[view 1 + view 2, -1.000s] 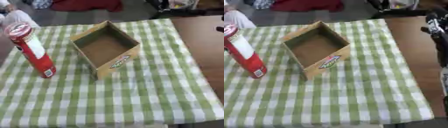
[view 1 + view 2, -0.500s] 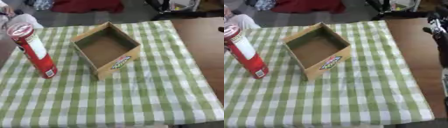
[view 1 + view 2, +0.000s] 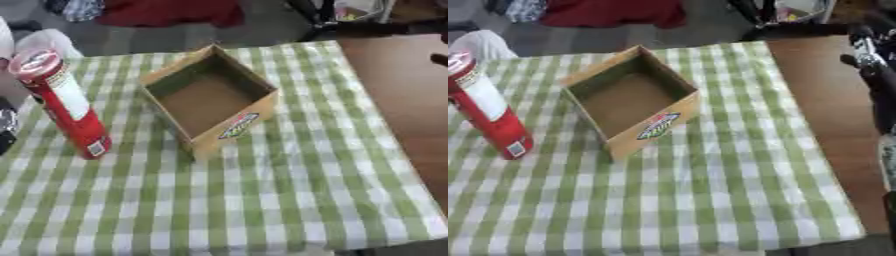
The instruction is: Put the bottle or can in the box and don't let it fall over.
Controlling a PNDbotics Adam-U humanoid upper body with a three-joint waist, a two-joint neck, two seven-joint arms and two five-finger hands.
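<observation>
Tall red can w/ white label stands upright on the worktop, left side, on the green-and-white checked cloth. Barcode low on its side, pale lid on top. Not in the box; just beside it w/ a strip of cloth between, no contact.

Cardboard box sits approx. centre, turned cornerwise, top open, inside bare brown. Logo sticker on its near-right wall.

Right hand shows at the right edge of the right eye view, over the bare brown wood beside the cloth, well apart from can and box. Dark and whitish parts; can't tell if its fingers are spread or curled. It holds nothing that shows.

Left hand: only a dark bit at the left edge, can't tell what it is.
</observation>
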